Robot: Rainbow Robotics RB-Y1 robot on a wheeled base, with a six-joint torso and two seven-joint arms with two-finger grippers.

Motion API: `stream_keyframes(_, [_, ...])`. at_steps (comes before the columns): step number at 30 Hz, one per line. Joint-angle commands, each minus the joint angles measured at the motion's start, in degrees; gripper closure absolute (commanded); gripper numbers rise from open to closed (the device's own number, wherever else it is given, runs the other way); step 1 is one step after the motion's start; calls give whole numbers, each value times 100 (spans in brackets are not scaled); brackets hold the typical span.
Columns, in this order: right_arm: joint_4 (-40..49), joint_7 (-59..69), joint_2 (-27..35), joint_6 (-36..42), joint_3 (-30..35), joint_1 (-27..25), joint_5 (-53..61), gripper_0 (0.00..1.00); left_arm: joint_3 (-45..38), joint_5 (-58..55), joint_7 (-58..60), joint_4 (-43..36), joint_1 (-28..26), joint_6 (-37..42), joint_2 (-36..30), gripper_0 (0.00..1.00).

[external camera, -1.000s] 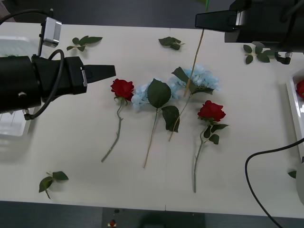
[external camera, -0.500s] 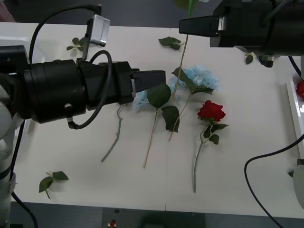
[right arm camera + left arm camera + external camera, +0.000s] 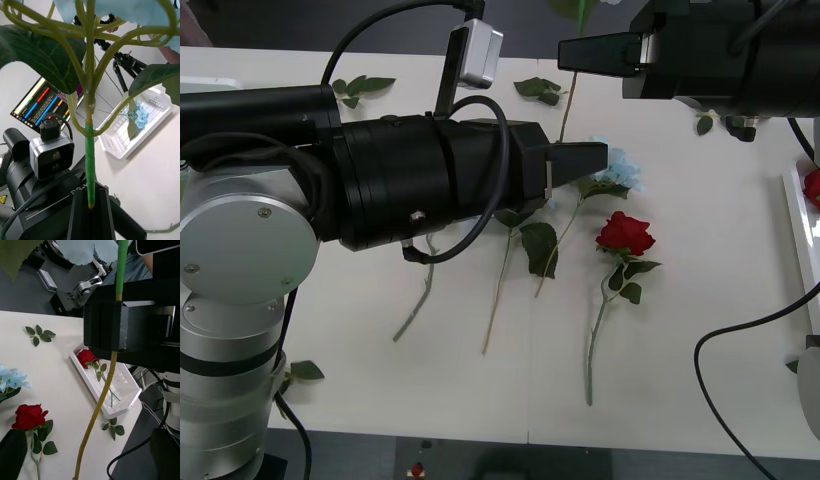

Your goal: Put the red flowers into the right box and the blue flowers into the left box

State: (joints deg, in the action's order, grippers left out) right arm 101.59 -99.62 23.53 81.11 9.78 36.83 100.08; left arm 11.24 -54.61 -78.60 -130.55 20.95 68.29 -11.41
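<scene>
Left arm has swung way across since a second ago, from the 9 o'clock side of the table to over the middle, so it now covers the rose and hydrangea that were in plain sight, and its left gripper point(image 3: 595, 157) pokes out toward 3 o'clock right by the hanging stem. That one's fingers are apart

The right gripper point(image 3: 580, 53) hasn't shifted in the last half second, up at about 1 o'clock, clamped on the blue flower stem point(image 3: 566, 105) it's carrying. Its own wrist view shows the green stem point(image 3: 89, 165) pinched between the black fingers point(image 3: 100, 217) with the pale-blue head above. The stem's long axis runs nearly straight down from the fingers, the tail end dangling toward the table, just beside the left gripper's tip. Looks to me like a handoff, so the left has to come at it sideways

The left box point(image 3: 133, 125) sits off behind the left arm, one blue flower already in it. The right box point(image 3: 112, 388) at the 3 o'clock edge holds a rose. Still on the table: a red flower point(image 3: 624, 236) at 4 o'clock of the left gripper, and a blue head point(image 3: 620, 170) peeking out beside it. Main obstruction is the bulky left arm itself
</scene>
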Motion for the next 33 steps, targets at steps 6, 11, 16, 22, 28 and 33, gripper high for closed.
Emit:
stream_keyframes(6, [159, -93, -103, -34, 85, 149, 73, 100, 124, 152, 240, 64, 357, -61, -10, 100])
stream_keyframes(11, [159, -93, -103, -34, 85, 149, 73, 100, 168, 196, 266, 135, 366, -184, -28, 100])
stream_keyframes(16, [159, -93, -103, -34, 85, 149, 73, 100, 168, 170, 266, 179, 401, -246, -107, 100])
stream_keyframes(22, [159, -93, -103, -34, 85, 149, 73, 18, 159, -32, 310, 170, 419, -325, -362, 100])
stream_keyframes(28, [159, -93, -103, -34, 85, 149, 73, 0, -69, -542, 319, 161, 419, -325, -766, 100])
stream_keyframes(33, [159, -93, -103, -34, 85, 149, 73, 0, -350, -1069, 319, 143, 383, -316, -1241, 100])
